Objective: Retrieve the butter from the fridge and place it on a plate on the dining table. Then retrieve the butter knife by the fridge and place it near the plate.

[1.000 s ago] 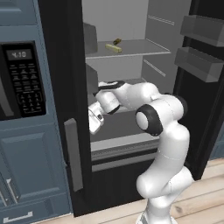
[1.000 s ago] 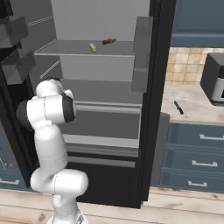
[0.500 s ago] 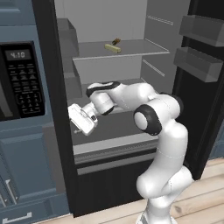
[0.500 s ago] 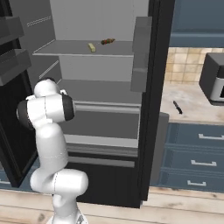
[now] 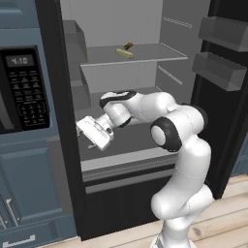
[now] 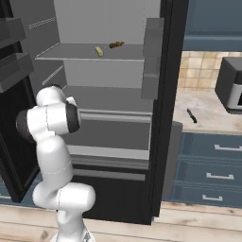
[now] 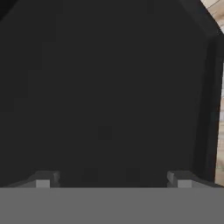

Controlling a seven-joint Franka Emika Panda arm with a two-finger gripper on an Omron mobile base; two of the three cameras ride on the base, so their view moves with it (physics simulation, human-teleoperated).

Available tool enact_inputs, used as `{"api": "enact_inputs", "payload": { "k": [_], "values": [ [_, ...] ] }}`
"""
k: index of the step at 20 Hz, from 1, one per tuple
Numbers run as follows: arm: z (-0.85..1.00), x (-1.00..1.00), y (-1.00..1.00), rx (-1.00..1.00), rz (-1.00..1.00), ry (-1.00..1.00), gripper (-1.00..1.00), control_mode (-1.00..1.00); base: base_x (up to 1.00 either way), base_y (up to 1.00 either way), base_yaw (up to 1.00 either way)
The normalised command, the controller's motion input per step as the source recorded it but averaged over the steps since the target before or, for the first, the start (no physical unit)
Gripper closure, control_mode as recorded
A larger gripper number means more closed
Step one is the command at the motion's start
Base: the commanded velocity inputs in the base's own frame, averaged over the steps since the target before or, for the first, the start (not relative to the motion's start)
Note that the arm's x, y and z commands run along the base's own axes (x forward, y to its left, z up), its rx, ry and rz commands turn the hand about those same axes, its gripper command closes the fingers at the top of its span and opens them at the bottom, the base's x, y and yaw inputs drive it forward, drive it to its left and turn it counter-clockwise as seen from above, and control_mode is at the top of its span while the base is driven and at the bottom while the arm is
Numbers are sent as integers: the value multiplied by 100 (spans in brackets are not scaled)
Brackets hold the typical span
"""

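Note:
The fridge (image 5: 145, 92) stands with both doors open. On its upper shelf lies the pale yellow butter (image 5: 125, 53) (image 6: 99, 51), with a small brown lump (image 5: 128, 45) just behind it. My gripper (image 5: 86, 137) (image 7: 111, 179) is low at the left of the fridge, well below the butter, up against the inner face of the left door (image 5: 60, 111). Its fingertips (image 7: 43, 179) stand wide apart, open, with nothing between them. The dark butter knife (image 6: 191, 115) lies on the counter right of the fridge. The plate and the dining table are out of view.
A blue-grey cabinet with a microwave (image 5: 22, 87) stands left of the fridge. The right door (image 6: 165, 94) carries grey bins (image 5: 220, 68). A marbled counter on blue drawers (image 6: 212, 156) holds a dark appliance (image 6: 231, 85). The floor is wood planks.
The left fridge door has swung further open to the left. My hand followed it leftward and downward, and its fingers have spread wider.

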Motion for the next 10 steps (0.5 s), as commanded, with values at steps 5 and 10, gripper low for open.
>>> {"api": "enact_inputs", "payload": {
  "k": [5, 10],
  "values": [
    [0, 0, -95, -24, -2, 0, -100, -100, 0, 0, 0],
    [0, 0, -98, -27, 0, -12, -100, -100, 0, 0, 0]
  ]
}}
